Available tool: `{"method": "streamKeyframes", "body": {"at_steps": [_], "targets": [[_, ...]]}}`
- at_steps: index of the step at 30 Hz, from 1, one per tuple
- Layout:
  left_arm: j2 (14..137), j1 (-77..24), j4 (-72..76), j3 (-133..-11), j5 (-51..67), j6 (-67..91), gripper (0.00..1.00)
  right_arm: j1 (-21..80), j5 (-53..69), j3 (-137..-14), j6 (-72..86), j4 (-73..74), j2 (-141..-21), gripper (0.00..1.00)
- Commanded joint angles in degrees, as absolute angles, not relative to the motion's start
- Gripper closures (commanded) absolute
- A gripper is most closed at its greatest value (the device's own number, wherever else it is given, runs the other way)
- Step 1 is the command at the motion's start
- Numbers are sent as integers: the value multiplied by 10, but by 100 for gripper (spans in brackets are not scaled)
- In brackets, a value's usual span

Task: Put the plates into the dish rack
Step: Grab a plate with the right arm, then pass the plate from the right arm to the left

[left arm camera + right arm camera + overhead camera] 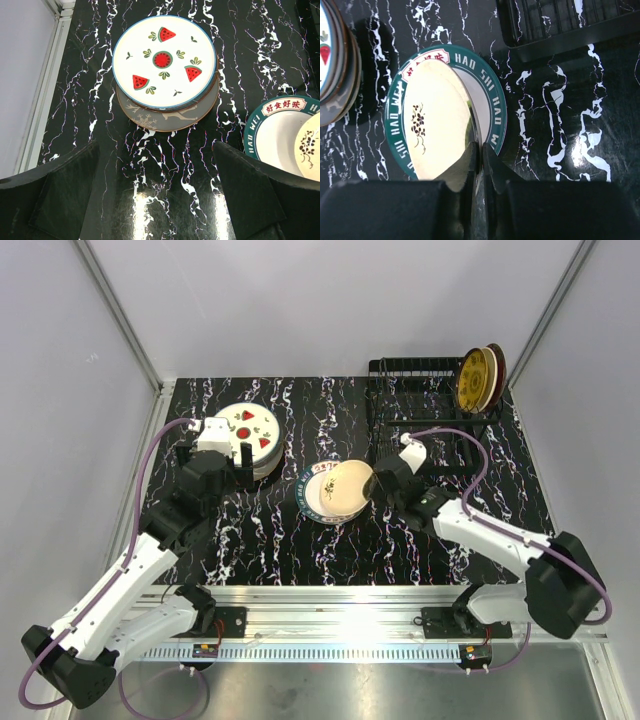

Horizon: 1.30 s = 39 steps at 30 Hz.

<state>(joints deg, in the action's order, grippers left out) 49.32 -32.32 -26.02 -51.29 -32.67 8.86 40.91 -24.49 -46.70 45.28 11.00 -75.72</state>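
My left arm [130,570] is stretched forward on the left side. The left gripper [156,150] points down, with jaws spread wide and nothing between them. My right arm [490,530] reaches toward the middle (the forearm lies diagonal), and the right gripper [480,150] pinches the rim of a cream plate [435,120].

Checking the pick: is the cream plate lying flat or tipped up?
Tipped up. The cream plate sits at an angle over the teal-rimmed plate, with its near rim pinched between the right jaws.
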Motion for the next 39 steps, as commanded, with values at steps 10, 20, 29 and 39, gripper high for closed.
{"method": "streamKeyframes", "body": {"at_steps": [10, 20, 29, 39], "targets": [[502, -326, -245, -533, -316, 92, 1, 415, -168, -468, 372, 95, -616, 100], [475, -326, -176, -516, 52, 98, 1, 415, -17, -457, 344, 53, -563, 100], [543, -326, -188, -535, 192, 101, 1, 415, 42, -429, 350, -36, -532, 100], [546, -326, -171, -532, 250, 110, 30, 415, 45, -388, 369, -100, -493, 100]]}}
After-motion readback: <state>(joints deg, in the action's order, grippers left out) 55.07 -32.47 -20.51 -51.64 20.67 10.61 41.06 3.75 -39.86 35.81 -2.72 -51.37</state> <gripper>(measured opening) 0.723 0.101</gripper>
